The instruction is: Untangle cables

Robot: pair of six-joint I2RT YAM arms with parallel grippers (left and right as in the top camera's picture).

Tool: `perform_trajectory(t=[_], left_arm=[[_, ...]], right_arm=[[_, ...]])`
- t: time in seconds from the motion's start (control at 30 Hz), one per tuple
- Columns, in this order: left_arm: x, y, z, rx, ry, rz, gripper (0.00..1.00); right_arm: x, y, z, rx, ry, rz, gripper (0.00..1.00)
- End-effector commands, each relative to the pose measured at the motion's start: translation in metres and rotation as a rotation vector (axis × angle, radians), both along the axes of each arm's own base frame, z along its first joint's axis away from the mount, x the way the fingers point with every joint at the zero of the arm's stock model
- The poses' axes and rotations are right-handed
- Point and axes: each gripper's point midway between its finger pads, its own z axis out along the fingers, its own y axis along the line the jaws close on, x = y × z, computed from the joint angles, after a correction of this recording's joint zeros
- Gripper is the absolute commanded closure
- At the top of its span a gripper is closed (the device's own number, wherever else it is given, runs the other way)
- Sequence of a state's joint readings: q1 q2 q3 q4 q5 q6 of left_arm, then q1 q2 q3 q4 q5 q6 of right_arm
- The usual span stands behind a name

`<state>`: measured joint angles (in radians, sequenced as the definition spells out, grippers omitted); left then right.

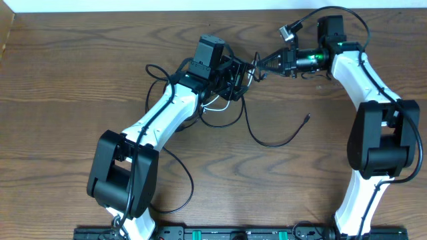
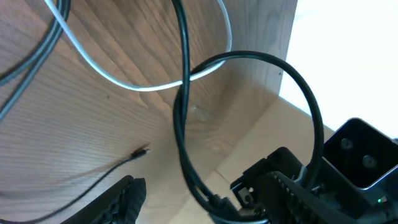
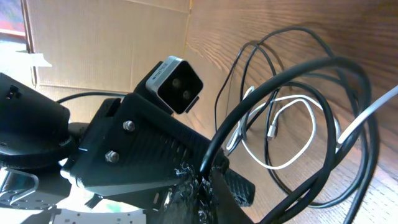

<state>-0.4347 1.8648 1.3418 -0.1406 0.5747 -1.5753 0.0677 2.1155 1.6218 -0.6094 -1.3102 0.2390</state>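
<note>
Should the black cable point(image 3: 273, 87) pinched in the right tool point(image 3: 202, 183) be pulled, the tangle point(image 1: 217, 100) beside the left tool point(image 1: 235, 77) (state indeterminable) may be cinched.

I have a dark brown wood-grain table top point(image 1: 67, 80) under the whole overhead view, its grain running left to right. Past the table's far edge lies a pale white strip point(image 1: 133, 5). In the right wrist view a flat tan cardboard panel point(image 3: 106, 43) stands beyond the table's edge, with a scrap of white tape point(image 3: 38, 60) on its left side.
</note>
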Motion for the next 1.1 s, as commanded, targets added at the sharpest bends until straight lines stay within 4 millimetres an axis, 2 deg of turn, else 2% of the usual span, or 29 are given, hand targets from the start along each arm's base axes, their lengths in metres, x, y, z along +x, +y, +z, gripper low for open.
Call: perform_trajectory(t=[0.0,0.13,0.27,0.37,0.47,0.57,0.67,0.8,1.0,1.07], left_arm=[[0.001,-0.001,-0.003,-0.026,0.042,0.018,0.36],[0.002,0.002,-0.003,-0.029,0.045,0.022,0.37],[-0.001,0.001,-0.003,-0.055,0.063,-0.012,0.41],[-0.003,0.006,-0.02,-0.053,0.118,-0.023,0.44],[-0.007,0.0,-0.031,-0.137,0.194,-0.076,0.46],[-0.002,-0.006,-0.022,-0.21,0.157,-0.126,0.46],[0.004,-0.011,-0.001,-0.292,0.116,-0.152,0.46],[0.004,-0.013,-0.002,-0.29,0.123,-0.147,0.46],[-0.007,-0.023,-0.005,-0.283,0.145,-0.174,0.45],[-0.007,-0.023,-0.005,-0.283,0.145,-0.174,0.39]], right_arm=[[-0.007,0.008,0.024,0.043,-0.027,0.034,0.99],[-0.014,0.011,0.034,0.102,-0.023,0.07,0.99],[-0.014,0.012,0.035,0.108,-0.022,0.073,0.99],[-0.014,0.012,0.035,0.108,-0.022,0.073,0.99],[-0.014,0.012,0.035,0.107,-0.026,0.073,0.99],[-0.014,0.012,0.035,0.107,-0.026,0.073,0.99],[-0.014,0.012,0.035,0.106,-0.027,0.073,0.99],[-0.014,0.012,0.035,0.107,-0.026,0.073,0.99],[-0.014,0.012,0.035,0.107,-0.026,0.073,0.99],[-0.014,0.012,0.035,0.107,-0.026,0.073,0.99]])
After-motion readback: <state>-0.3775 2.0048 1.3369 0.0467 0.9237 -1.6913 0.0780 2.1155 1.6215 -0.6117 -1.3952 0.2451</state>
